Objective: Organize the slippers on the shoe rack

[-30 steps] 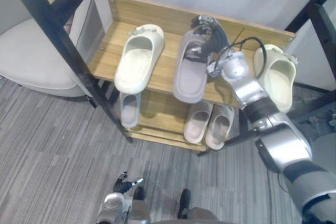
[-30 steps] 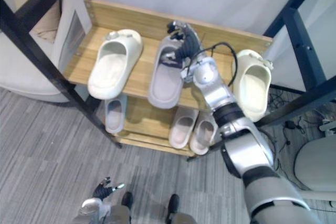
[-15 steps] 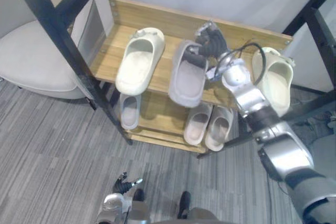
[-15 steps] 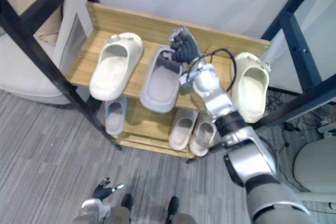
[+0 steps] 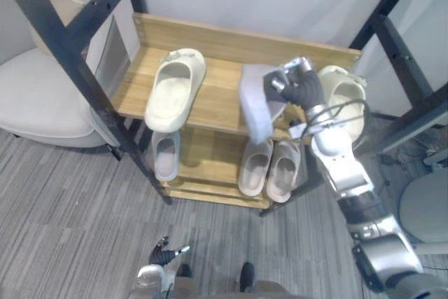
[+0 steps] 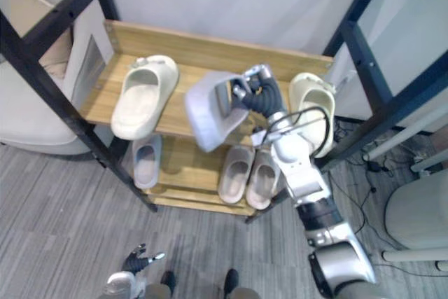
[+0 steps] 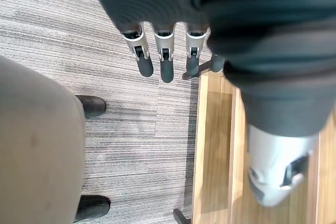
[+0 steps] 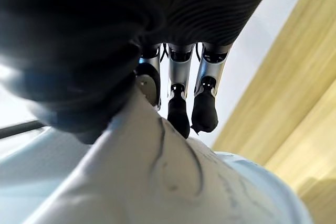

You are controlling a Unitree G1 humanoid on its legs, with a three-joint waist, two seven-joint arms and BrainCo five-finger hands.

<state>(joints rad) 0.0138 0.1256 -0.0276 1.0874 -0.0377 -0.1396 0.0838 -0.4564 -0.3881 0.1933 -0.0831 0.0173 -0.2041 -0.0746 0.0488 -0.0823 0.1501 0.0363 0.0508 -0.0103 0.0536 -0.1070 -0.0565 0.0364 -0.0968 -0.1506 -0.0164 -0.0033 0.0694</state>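
- The right hand (image 5: 302, 89) is gripping the grey slipper (image 5: 253, 103) with its fingers curled round the upper. It is holding the slipper tilted on edge in the air, over the front of the shoe rack (image 5: 217, 96).
- A cream slipper (image 5: 173, 89) is lying flat on the left of the top shelf, with its heel sticking out past the front edge.
- A second cream slipper (image 5: 344, 96) is sitting at the shelf's right end, partly behind the right arm.
- On the lower shelf, a small grey slipper (image 5: 165, 156) is lying on the left and a beige pair (image 5: 269, 167) is lying side by side on the right.
- The left hand (image 5: 164, 251) is hanging low over the grey carpet (image 5: 70, 201), fingers loosely spread.
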